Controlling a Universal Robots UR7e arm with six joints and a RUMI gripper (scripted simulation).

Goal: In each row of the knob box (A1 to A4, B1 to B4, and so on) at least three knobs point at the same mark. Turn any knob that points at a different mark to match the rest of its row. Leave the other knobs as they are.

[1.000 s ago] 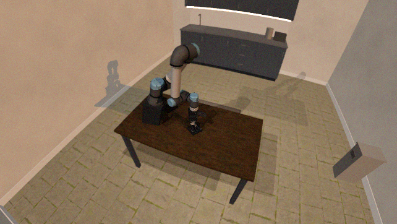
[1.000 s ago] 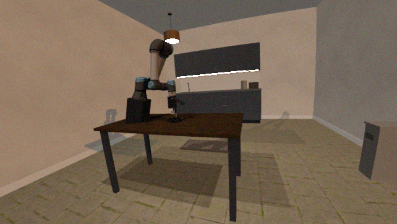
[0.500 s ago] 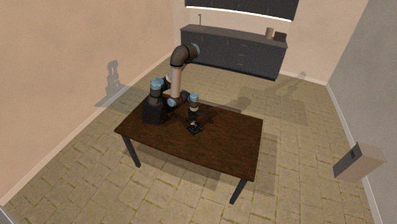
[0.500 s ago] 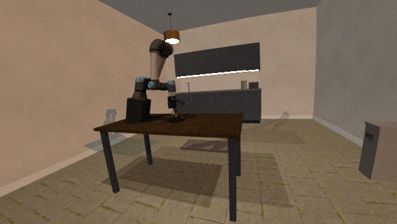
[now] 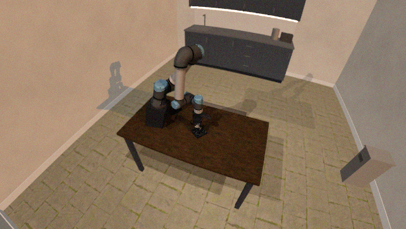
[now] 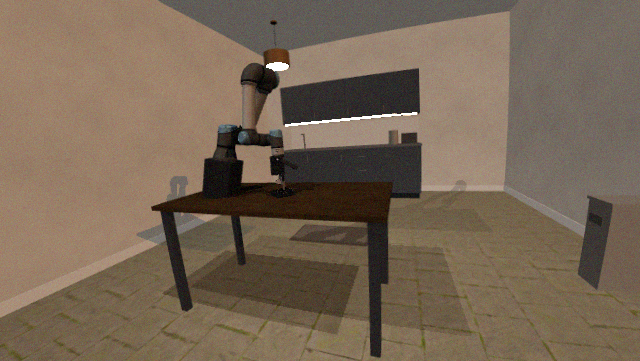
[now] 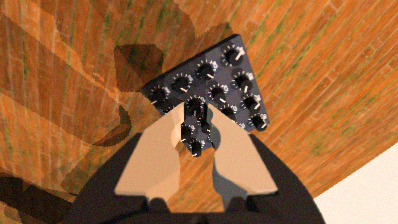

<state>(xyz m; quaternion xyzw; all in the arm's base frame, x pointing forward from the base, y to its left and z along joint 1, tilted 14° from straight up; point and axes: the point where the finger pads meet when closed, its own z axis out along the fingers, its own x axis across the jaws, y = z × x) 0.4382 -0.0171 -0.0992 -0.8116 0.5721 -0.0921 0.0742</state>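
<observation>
The black knob box (image 5: 199, 132) (image 6: 282, 193) (image 7: 169, 81) lies on the table under my gripper. The wrist view shows its dark round knobs with light pointers. The corner knob (image 7: 232, 55) points up and right. Two knobs (image 7: 205, 71) (image 7: 181, 82) beside it along that edge point down and right, and the last knob (image 7: 159, 94) there points down and left. The row letters are not legible. My gripper (image 7: 194, 104) points down over the box, its fingers a narrow gap apart, with knobs visible between and beyond them. The fingers hide part of the near knobs.
The brown table (image 5: 235, 148) (image 6: 339, 201) carries the box and the arm's dark base block (image 5: 156, 114) (image 6: 222, 177), which stands to the left of the box. A grey kitchen counter (image 5: 237, 54) (image 6: 349, 167) stands against the back wall.
</observation>
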